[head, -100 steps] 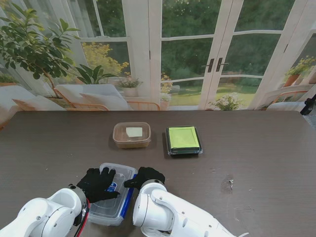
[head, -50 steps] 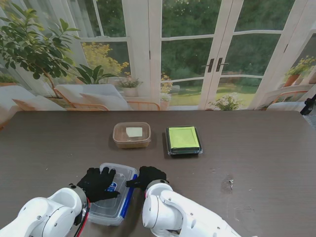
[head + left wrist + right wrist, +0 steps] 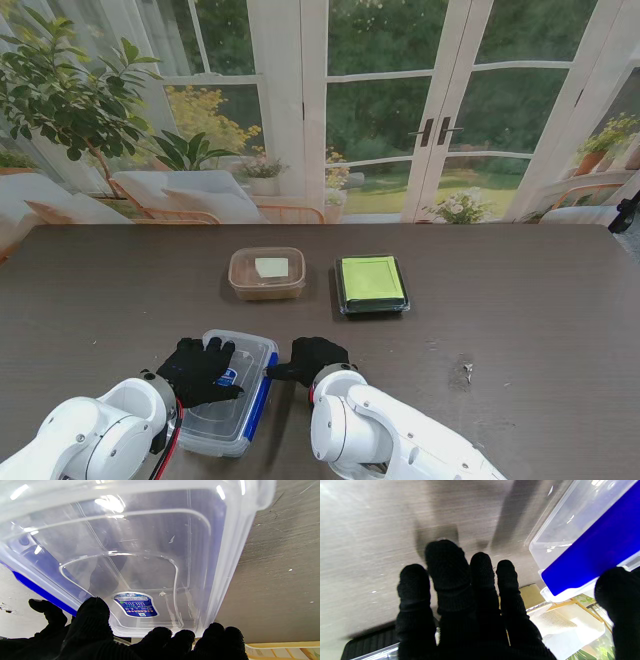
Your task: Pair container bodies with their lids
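A clear plastic container (image 3: pixel 232 400) with a clear lid and a blue side latch (image 3: pixel 258 392) lies close to me, left of centre. My left hand (image 3: pixel 198 370) lies flat on its lid with the fingers spread, gripping nothing. In the left wrist view the lid (image 3: pixel 140 550) fills the picture above the fingertips (image 3: pixel 92 620). My right hand (image 3: pixel 312 358) hovers part open above the table just right of the container, thumb toward the latch. The right wrist view shows the right hand (image 3: pixel 470 600) with spread fingers over bare table and the blue latch (image 3: pixel 590 555) beside the thumb.
Farther from me stand a lidded brown translucent container (image 3: pixel 267 273) and, to its right, a black container with a green lid (image 3: pixel 372 284). A small pale scuff (image 3: pixel 464 372) marks the dark wooden table (image 3: pixel 540 330). Windows and plants lie beyond the far edge.
My right hand has shifted slightly to the right, still near the clear container's latch side. The left hand and the container have stayed put.
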